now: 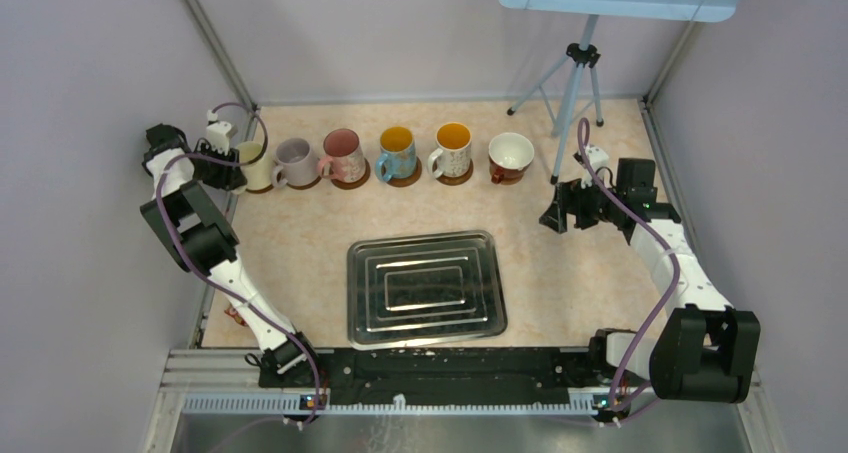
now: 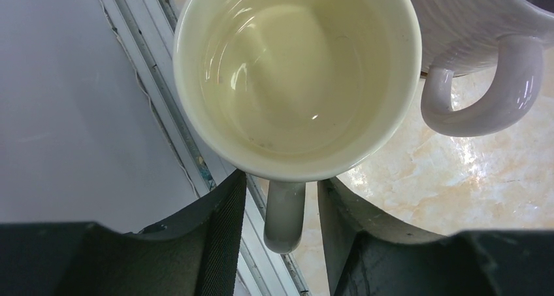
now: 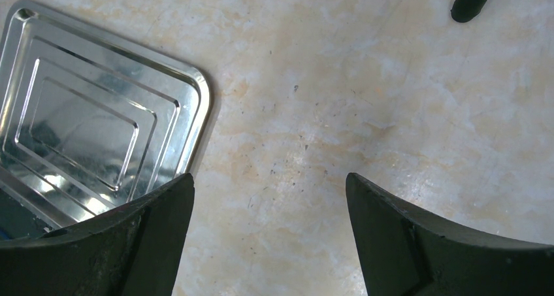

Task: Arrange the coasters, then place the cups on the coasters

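Note:
Six cups stand in a row along the back of the table: cream (image 1: pixel 255 163), pale lilac (image 1: pixel 293 161), pink (image 1: pixel 342 153), blue-handled (image 1: pixel 396 151), orange-lined (image 1: pixel 452 148) and the wide red-and-white one (image 1: pixel 511 155). Dark coasters (image 1: pixel 352 182) show as rims under several of them. My left gripper (image 1: pixel 232 168) is at the cream cup (image 2: pixel 294 67). Its jaws straddle the cup's handle (image 2: pixel 285 217) with a gap on each side, so the left gripper (image 2: pixel 284 185) is part open. The lilac cup (image 2: pixel 483 21) stands close beside it. My right gripper (image 1: pixel 555 213) hangs open over bare table (image 3: pixel 269 181).
A silver tray (image 1: pixel 352 273) lies in the middle near the front, and its corner (image 3: pixel 98 113) shows in the right wrist view. A tripod (image 1: pixel 572 83) stands at the back right, one foot (image 3: pixel 467 2) near my right gripper. The left wall rail (image 2: pixel 163 113) runs right beside the cream cup.

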Motion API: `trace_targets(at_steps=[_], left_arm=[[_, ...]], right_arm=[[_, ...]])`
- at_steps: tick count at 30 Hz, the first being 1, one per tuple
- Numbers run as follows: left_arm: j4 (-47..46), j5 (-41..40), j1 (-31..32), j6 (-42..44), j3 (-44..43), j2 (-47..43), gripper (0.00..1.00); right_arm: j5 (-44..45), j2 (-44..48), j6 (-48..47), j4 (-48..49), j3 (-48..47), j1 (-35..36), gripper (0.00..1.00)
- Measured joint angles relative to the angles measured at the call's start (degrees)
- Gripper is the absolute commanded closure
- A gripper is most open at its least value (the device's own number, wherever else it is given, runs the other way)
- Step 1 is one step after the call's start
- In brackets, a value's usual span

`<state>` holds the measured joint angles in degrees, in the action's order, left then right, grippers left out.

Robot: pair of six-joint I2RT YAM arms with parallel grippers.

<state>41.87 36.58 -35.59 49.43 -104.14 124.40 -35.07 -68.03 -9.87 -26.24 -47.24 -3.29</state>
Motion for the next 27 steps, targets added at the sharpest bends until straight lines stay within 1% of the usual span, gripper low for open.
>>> trace_targets(at_steps=[3,9,15,21,27], left_arm=[[-0.1,-0.1,0.0,0.0,0.0,0.0,0.47],[0.1,-0.5,0.0,0.2,0.0,0.0,0.4],[0.7,-1.7,0.0,0.7,0.0,-0.3,0.35],[2.6,-3.2,0.0,1.6,0.2,-2.1,0.28],[3.5,-4.2,-0.3,1.8,0.5,-3.9,0.27]], right_arm=[[0.0,0.0,0.0,0.0,0.0,0.0,0.15],[0.0,0.0,0.0,0.0,0.0,0.0,0.15],[-0.2,0.0,0.0,0.0,0.0,0.0,0.15],[-0.6,-0.1,0.0,-0.1,0.0,0.0,0.15],[-0.9,-0.3,0.0,-0.5,0.0,0.0,0.15]])
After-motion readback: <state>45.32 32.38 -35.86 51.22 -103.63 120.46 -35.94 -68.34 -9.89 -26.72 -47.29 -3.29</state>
